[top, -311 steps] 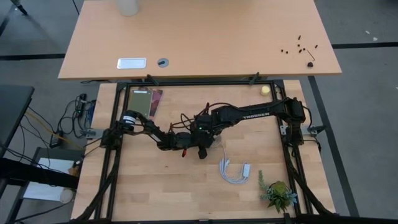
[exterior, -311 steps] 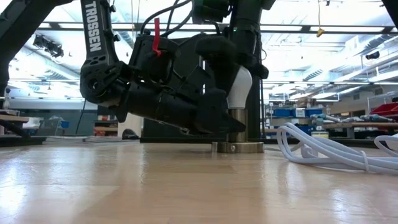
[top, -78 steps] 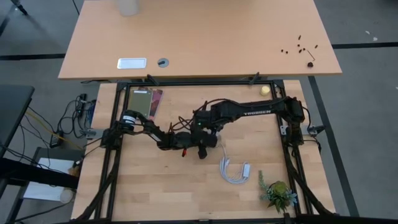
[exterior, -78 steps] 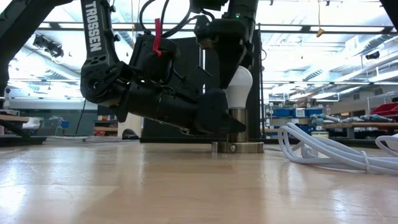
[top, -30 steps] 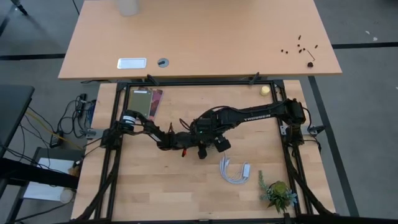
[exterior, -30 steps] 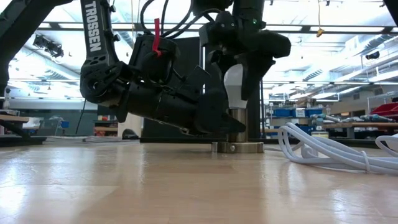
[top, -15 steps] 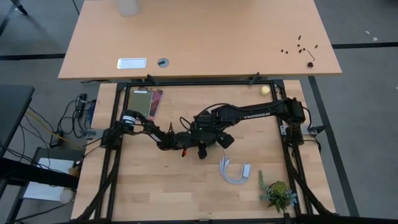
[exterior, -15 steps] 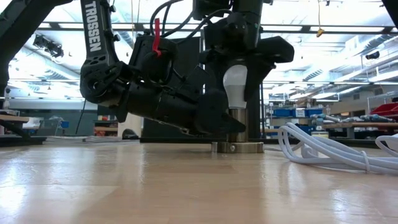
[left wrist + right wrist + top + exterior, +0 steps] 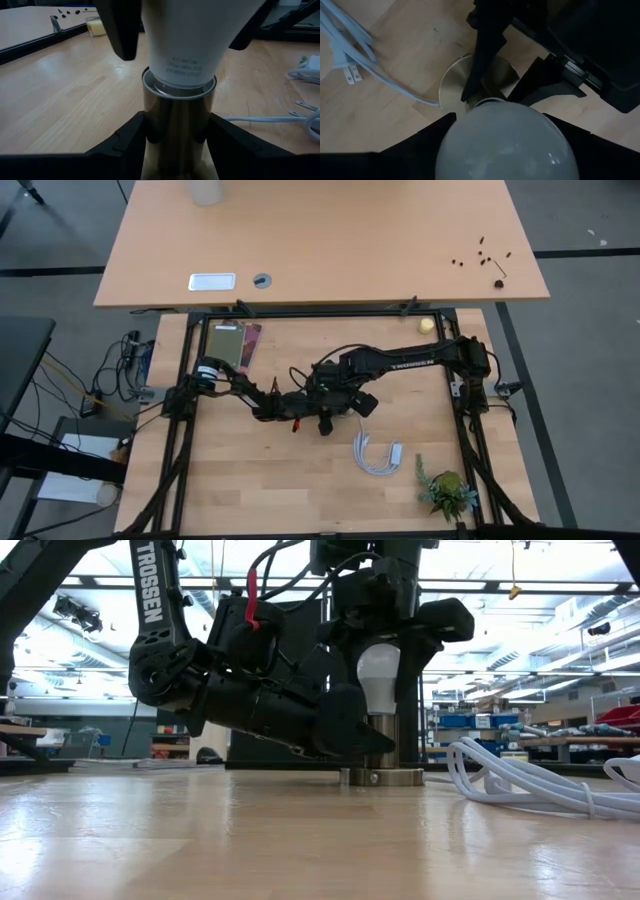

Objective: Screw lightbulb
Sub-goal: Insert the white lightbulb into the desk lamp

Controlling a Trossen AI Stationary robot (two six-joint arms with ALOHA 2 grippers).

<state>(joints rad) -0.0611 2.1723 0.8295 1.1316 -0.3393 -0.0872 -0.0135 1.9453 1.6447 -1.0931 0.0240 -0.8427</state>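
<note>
The lightbulb stands upright in the brass socket near the centre of the bench. The left gripper lies low and clamps the socket barrel between its fingers. The right gripper reaches down from above; its fingers straddle the bulb's globe, but contact cannot be confirmed. A coiled white cable lies to the right.

"TROSSEN" on right arm link; same word on arm in low view.
</note>
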